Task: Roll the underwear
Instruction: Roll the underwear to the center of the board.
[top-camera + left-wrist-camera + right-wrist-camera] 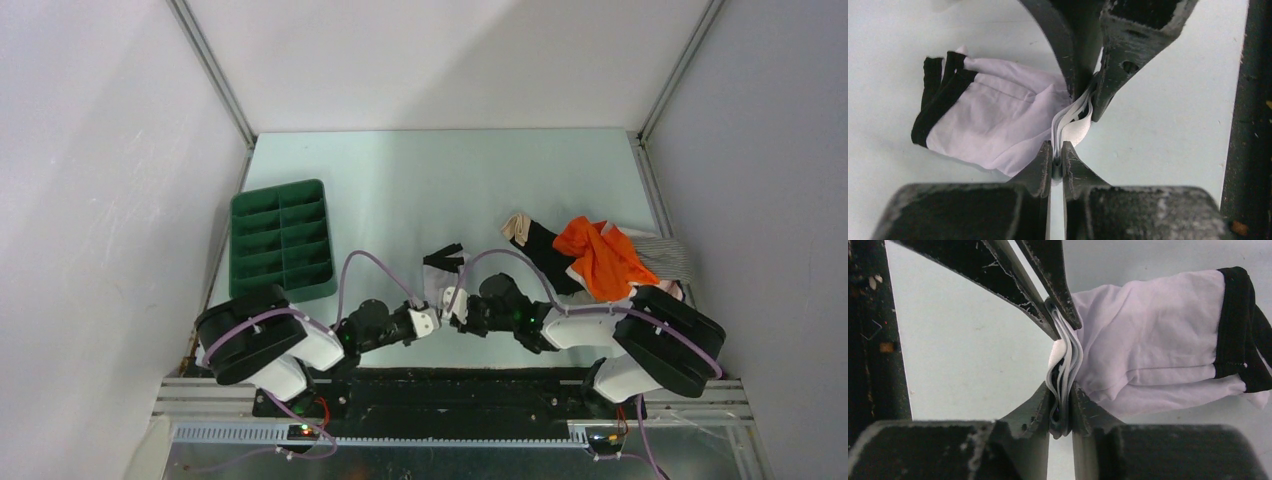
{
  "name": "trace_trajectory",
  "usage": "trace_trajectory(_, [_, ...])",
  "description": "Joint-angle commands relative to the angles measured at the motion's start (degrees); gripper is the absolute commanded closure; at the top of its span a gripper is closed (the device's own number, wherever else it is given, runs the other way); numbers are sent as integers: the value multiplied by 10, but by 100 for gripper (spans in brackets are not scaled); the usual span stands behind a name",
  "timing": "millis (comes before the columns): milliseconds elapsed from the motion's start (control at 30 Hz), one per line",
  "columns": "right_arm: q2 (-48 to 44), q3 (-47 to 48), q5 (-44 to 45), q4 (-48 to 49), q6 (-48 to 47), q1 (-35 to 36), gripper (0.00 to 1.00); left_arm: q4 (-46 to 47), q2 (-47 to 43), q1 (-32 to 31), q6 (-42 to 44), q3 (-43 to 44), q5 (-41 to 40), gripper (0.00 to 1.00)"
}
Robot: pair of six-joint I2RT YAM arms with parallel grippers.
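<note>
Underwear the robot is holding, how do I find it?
Look at the near middle of the pale table, where the left gripper and right gripper meet. Both pinch the underwear: white with a black waistband, unlike the clothes pile on the right with its orange piece.

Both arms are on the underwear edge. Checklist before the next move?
1. Grip of left end effector on underwear edge: ok, shut on it.
2. Grip of right end effector on the same edge: ok, shut on it.
3. Every fabric layer caught in both grips: cannot tell.
4. Black waistband lying flat: ok, folded over.
5. Clothes pile apart from underwear: ok.
6. Green tray apart from underwear: ok.
</note>
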Motion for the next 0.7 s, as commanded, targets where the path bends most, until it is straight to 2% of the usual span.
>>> trace_trajectory(0, [4, 53, -83, -112, 39, -50, 81, -76, -38, 36, -78, 43, -22, 100])
trace_trajectory(100, [14, 94, -160, -180, 102, -89, 85, -185, -47, 103, -167, 90, 19, 100])
trace_trajectory(167, [37, 120, -213, -213, 135, -109, 89, -253, -44, 141, -205, 123, 82, 100])
trace_trajectory(200, [43, 123, -226, -223, 146, -122, 99, -286, -41, 150, -218, 138, 96, 100])
trace_trajectory(233, [56, 126, -253, -226, 167, -128, 100, -300, -42, 163, -235, 149, 116, 100])
trace_trajectory(367, [96, 139, -338, -239, 208, -165, 100, -353, -45, 180, -263, 164, 166, 100])
trace_trajectory(500, [164, 201, -405, -336, 218, -196, 100, -413, -32, 203, -307, 186, 218, 100])
trace_trajectory(667, [261, 275, -454, -400, 232, -234, 100, -447, -23, 223, -308, 197, 242, 100])
